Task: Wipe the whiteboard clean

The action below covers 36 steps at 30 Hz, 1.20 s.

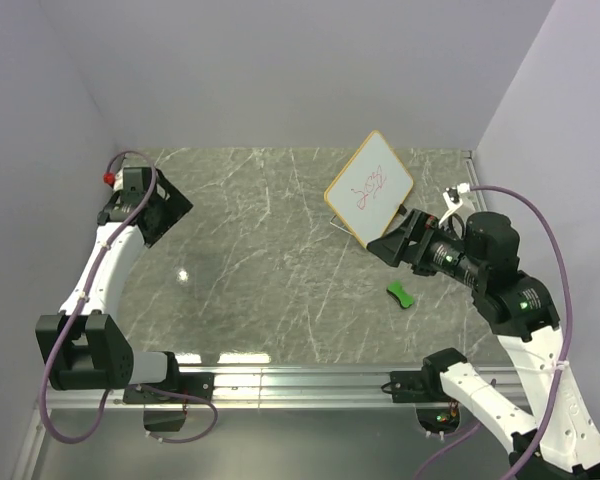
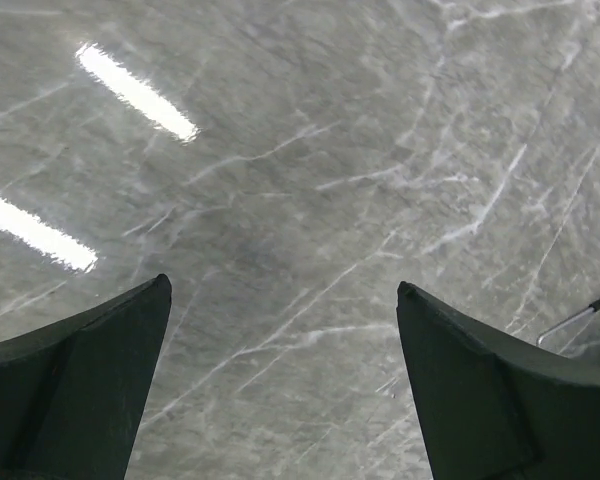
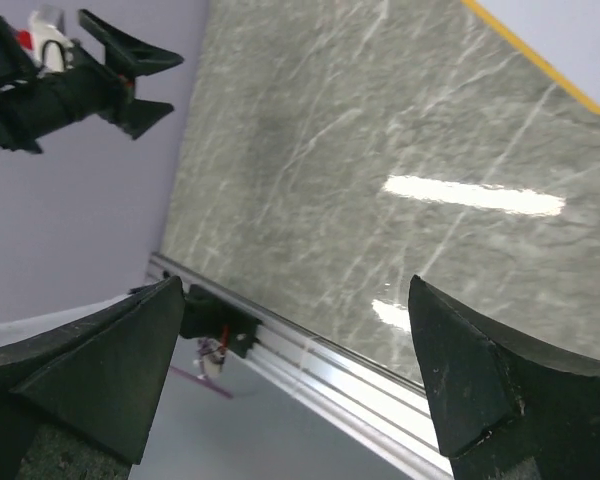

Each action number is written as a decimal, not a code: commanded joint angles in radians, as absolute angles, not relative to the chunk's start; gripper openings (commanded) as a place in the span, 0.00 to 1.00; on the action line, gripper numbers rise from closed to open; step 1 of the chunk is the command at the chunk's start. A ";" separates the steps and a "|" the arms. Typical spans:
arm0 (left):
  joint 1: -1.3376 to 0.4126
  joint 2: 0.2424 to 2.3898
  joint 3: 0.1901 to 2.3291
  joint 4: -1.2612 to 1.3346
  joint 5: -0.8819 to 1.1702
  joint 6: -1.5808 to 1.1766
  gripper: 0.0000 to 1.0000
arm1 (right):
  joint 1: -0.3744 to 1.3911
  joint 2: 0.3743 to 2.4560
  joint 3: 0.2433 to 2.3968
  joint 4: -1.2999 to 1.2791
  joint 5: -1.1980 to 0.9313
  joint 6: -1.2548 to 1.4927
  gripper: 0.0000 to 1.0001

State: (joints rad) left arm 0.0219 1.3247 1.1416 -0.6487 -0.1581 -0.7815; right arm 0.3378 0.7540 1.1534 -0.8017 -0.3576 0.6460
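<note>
Whiteboard [image 1: 370, 187] with red scribble stands tilted on table [image 1: 250, 250]. Right pincer [image 3: 295, 285] beside it, released. Left pincer [image 2: 283, 285] released, well apart.

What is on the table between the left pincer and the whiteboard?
Nothing. In the top view, only bare grey table lies between the left pincer and the whiteboard.

Tilted, red-scribbled whiteboard [image 1: 370, 186] on stand
</note>
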 commanded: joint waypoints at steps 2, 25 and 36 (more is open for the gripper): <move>-0.060 1.328 1.190 -0.588 -0.094 -0.719 0.99 | 0.334 0.787 1.174 -0.908 -0.278 0.583 1.00; -0.213 1.287 0.999 -0.417 0.064 -0.756 0.95 | 0.377 1.275 1.058 -1.048 0.123 0.526 0.94; -0.216 1.221 0.913 -0.382 0.094 -0.762 0.94 | 0.247 1.414 0.901 -0.798 0.035 0.514 0.90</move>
